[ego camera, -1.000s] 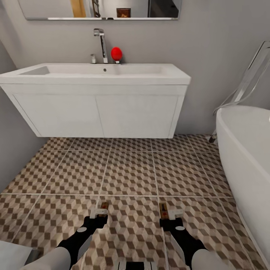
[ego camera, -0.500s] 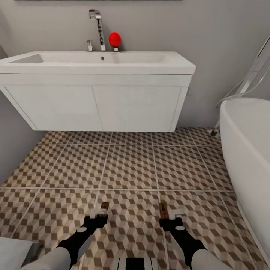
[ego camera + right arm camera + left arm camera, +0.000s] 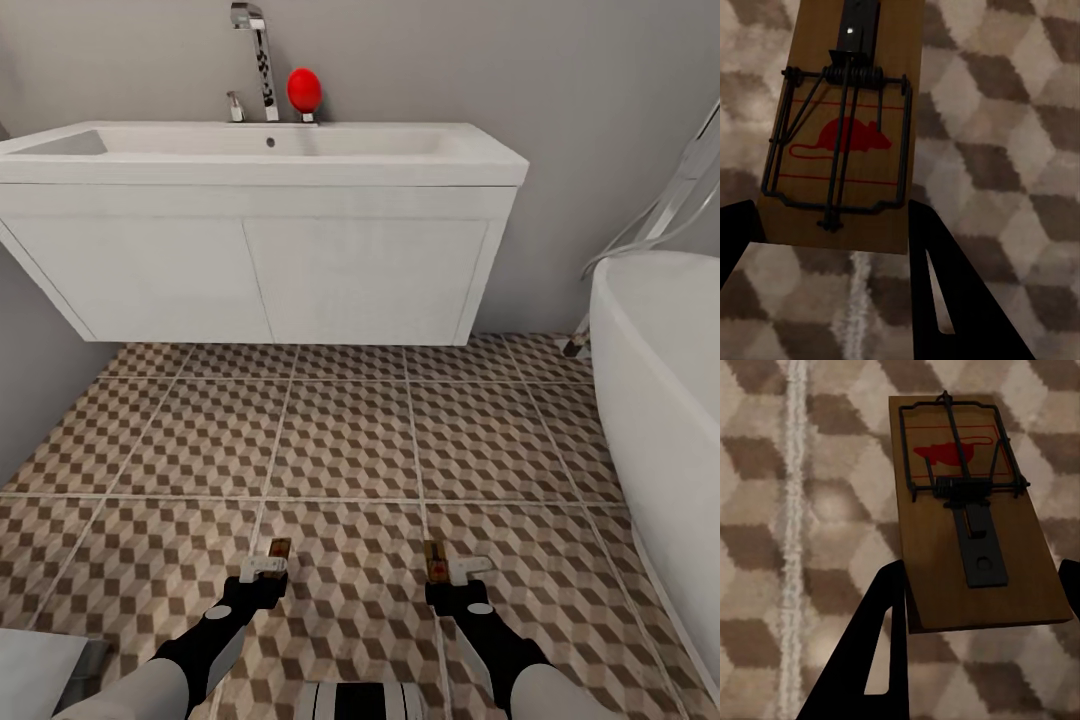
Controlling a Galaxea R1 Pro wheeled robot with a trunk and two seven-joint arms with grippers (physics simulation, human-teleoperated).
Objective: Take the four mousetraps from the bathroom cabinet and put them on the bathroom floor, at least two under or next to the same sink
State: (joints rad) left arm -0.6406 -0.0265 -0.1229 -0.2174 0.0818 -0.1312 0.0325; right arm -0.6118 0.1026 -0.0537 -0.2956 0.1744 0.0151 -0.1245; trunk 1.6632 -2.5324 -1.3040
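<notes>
My left gripper (image 3: 267, 563) is shut on a mousetrap (image 3: 280, 548), a tan board with dark wire and a red mouse mark. In the left wrist view that mousetrap (image 3: 967, 510) sits between the black fingers (image 3: 881, 615), above the cube-patterned bathroom floor (image 3: 810, 510). My right gripper (image 3: 450, 570) is shut on a second mousetrap (image 3: 434, 559). The right wrist view has this mousetrap (image 3: 847, 127) clamped between its fingers (image 3: 930, 262). The white wall-hung sink (image 3: 260, 240) hangs ahead, beyond two rows of floor tiles (image 3: 345, 440).
A chrome tap (image 3: 256, 60) and a red round object (image 3: 304, 90) stand on the sink's back edge. The white bathtub (image 3: 665, 420) fills the right side, with a chrome hose (image 3: 660, 220) behind it. A grey wall (image 3: 30, 400) closes the left.
The camera has moved toward the sink and tilted down, so the mirror has left the picture. Both grippers hold their mousetraps as before.
</notes>
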